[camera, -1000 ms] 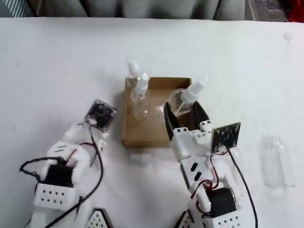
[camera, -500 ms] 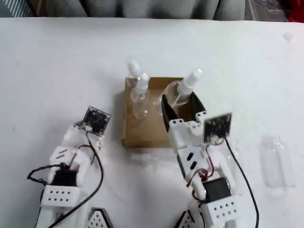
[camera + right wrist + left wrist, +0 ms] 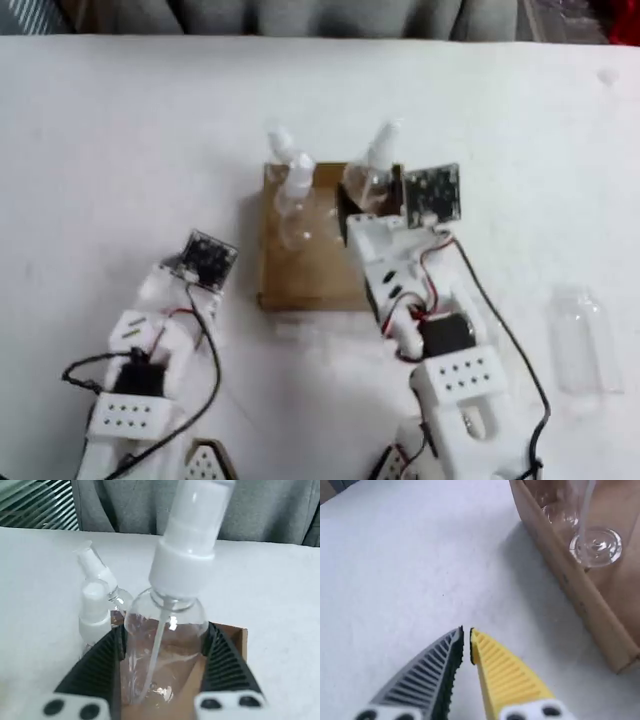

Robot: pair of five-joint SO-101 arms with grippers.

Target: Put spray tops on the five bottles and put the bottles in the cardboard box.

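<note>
A cardboard box lies open at mid-table. Two clear bottles with white spray tops stand in its far left part; the right wrist view has them behind the held one. My right gripper is shut on a third clear bottle with a white spray top, held upright over the box's far right part. My left gripper is shut and empty, low over the table just left of the box wall.
A clear bottle without a top lies on the white table at the right. The left arm sits at the front left. Grey upholstery lines the table's far edge.
My right gripper has moved forward and now holds the bottle upright over the box's far right part. The left arm shifted only slightly.
</note>
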